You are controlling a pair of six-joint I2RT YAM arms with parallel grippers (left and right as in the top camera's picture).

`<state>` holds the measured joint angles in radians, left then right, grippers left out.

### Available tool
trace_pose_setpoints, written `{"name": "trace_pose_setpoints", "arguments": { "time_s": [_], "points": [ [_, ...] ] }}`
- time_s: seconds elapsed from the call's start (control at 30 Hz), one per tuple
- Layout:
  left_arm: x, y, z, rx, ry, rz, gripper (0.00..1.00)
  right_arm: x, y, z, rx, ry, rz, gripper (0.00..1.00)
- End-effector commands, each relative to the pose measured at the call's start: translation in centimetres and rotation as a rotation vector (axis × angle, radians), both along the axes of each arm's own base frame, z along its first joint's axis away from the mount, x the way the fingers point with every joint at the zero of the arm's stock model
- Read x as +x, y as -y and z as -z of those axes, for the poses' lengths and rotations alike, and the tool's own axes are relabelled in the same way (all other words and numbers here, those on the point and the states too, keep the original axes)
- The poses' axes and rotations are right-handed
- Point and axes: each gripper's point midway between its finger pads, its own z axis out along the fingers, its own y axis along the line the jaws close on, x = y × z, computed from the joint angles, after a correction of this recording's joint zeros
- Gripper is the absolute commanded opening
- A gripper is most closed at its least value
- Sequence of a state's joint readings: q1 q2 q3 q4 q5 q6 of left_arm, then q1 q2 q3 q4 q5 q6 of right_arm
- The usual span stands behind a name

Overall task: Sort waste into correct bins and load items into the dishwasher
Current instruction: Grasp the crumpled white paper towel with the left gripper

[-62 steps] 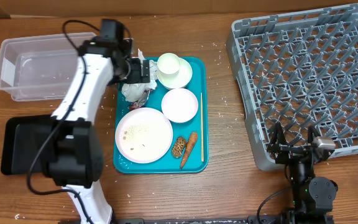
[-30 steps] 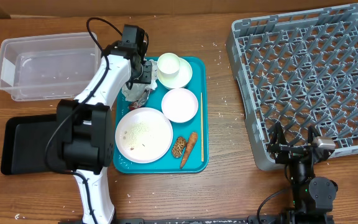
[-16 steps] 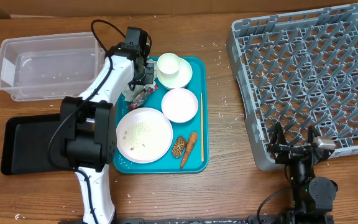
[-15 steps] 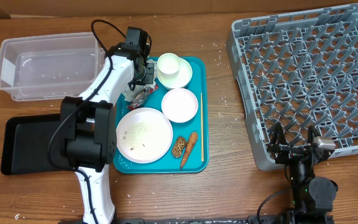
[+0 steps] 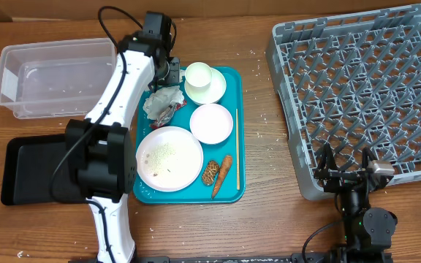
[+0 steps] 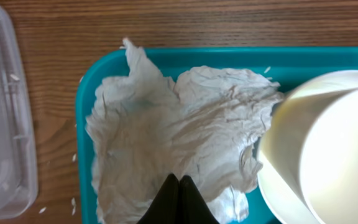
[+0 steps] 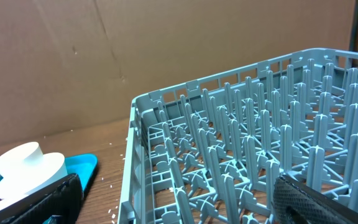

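From above, we see the teal tray [image 5: 229, 186] as our landmark: the left gripper [image 5: 168, 73] hangs over its far left corner, and the crumpled white paper [image 5: 161, 98] lies in that corner directly under and just in front of it, beside the white cup [image 5: 198, 74] in its bowl. Whether the fingers pinch the paper we cannot tell from this height. Left of the tray sit the clear tub [image 5: 53, 77] and, nearer, the black tray [image 5: 28, 172]; right of it stands the grey dish rack [image 5: 364, 88], with the right gripper [image 5: 348, 166] at its near edge, fingers spread wide apart. Through the left wrist camera, the dark fingertips [image 6: 178, 202] meet pressed together, above the paper's [image 6: 173, 137] near edge, the cup [image 6: 328, 149] touching its right side. Through the right wrist camera, we see the rack [image 7: 241, 143] filling the space between the parted fingers, holding nothing.
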<state>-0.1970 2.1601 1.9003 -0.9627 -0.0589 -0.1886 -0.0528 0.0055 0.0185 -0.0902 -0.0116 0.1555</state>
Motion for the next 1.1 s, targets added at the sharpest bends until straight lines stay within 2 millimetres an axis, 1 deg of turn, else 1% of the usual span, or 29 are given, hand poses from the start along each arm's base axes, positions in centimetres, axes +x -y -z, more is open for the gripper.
{"name": "trace_pose_setpoints", "arguments": {
  "time_s": [0.0,0.1,0.2,0.27,0.33,0.4,0.43,0.53,0.6,0.8,0.83,0.87,0.97,1.0,1.03,1.07],
  "points": [
    [0.2,0.7,-4.9,-0.039,0.075,-0.018,0.04,0.0,0.2,0.3,-0.006,-0.002,0.006,1.00],
    [0.1,0.5,-6.4,-0.050,0.088,-0.043,0.04,0.0,0.2,0.3,-0.006,-0.002,0.006,1.00],
    [0.9,0.5,-9.1,-0.061,0.155,-0.045,0.04,0.0,0.2,0.3,-0.006,-0.002,0.006,1.00],
    [1.5,0.4,-11.2,-0.064,0.212,-0.049,0.04,0.0,0.2,0.3,-0.006,-0.002,0.006,1.00],
    [2.0,-0.2,-13.4,-0.051,0.271,-0.072,0.04,0.0,0.2,0.3,-0.006,-0.002,0.006,1.00],
    [2.4,-1.5,-15.4,-0.014,0.326,-0.107,0.04,0.0,0.2,0.3,-0.006,-0.002,0.006,1.00],
    [2.5,-2.1,-15.9,0.003,0.340,-0.122,0.04,0.0,0.2,0.3,-0.006,-0.002,0.006,1.00],
    [2.4,-5.0,-17.2,0.069,0.365,-0.220,0.04,0.0,0.2,0.3,-0.006,-0.002,0.006,1.00],
    [2.2,-6.9,-17.6,0.100,0.369,-0.288,0.04,0.0,0.2,0.3,-0.006,-0.002,0.006,1.00],
    [1.7,-13.1,-17.5,0.125,0.365,-0.465,0.04,0.0,0.2,0.3,-0.006,-0.002,0.006,1.00],
    [1.5,-14.8,-17.5,0.125,0.363,-0.510,0.04,0.0,0.2,0.3,-0.006,-0.002,0.006,1.00],
    [1.3,-16.1,-17.5,0.123,0.362,-0.545,0.04,0.0,0.2,0.3,-0.006,-0.002,0.006,1.00],
    [0.7,-18.8,-17.3,0.108,0.357,-0.636,0.04,0.0,0.2,0.3,-0.006,-0.002,0.006,1.00],
    [0.5,-19.6,-17.2,0.104,0.352,-0.656,0.09,0.0,0.2,0.3,-0.006,-0.002,0.006,1.00],
    [0.3,-20.1,-17.0,0.098,0.344,-0.665,0.36,0.0,0.2,0.3,-0.006,-0.002,0.006,1.00],
    [0.1,-20.5,-16.8,0.083,0.334,-0.669,0.71,0.0,0.2,0.3,-0.006,-0.002,0.006,1.00]
  ]
}}
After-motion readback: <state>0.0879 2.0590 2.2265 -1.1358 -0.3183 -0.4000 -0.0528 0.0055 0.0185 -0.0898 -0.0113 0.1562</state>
